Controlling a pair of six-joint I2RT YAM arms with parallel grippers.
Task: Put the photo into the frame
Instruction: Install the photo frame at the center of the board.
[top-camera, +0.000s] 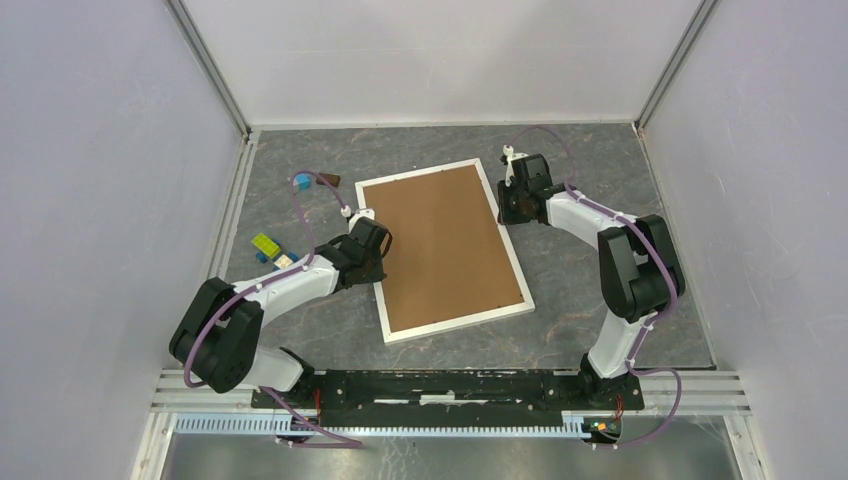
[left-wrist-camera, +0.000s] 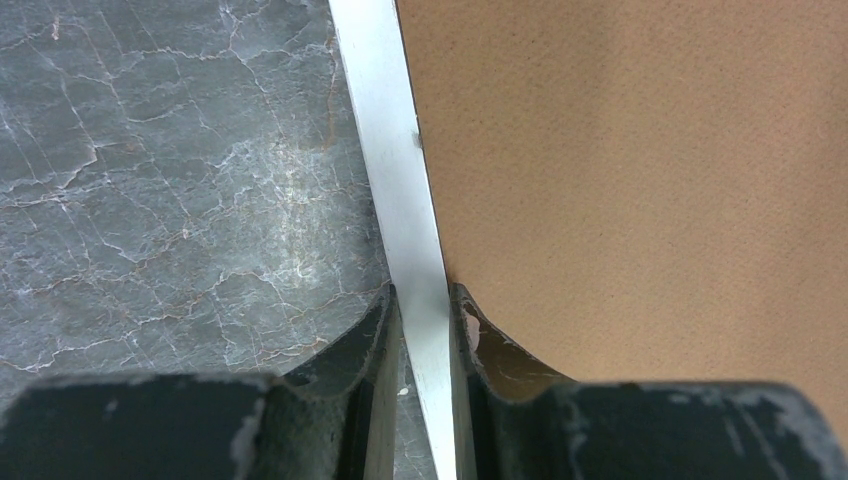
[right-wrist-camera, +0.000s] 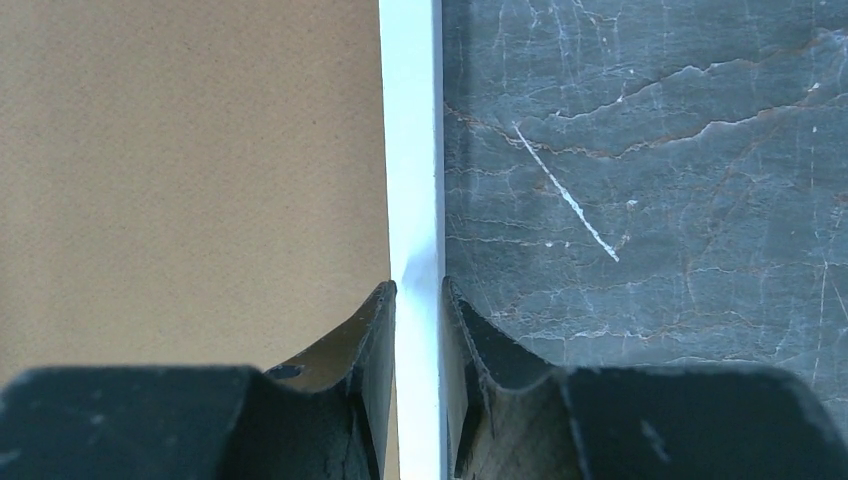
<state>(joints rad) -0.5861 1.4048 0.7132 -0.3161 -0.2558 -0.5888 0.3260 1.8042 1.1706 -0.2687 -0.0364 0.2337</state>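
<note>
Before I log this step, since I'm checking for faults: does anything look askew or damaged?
Only the frame is askew: it lies slanted to the table edges, brown backing board up. The left fingers and right fingers pinch its white rim on opposite long sides. No damage shows. Blocks lie loose at the left.

Marble tbl (top-camera: 600, 330), white frame (top-camera: 458, 322), sm blocks (top-camera: 265, 243)
</note>
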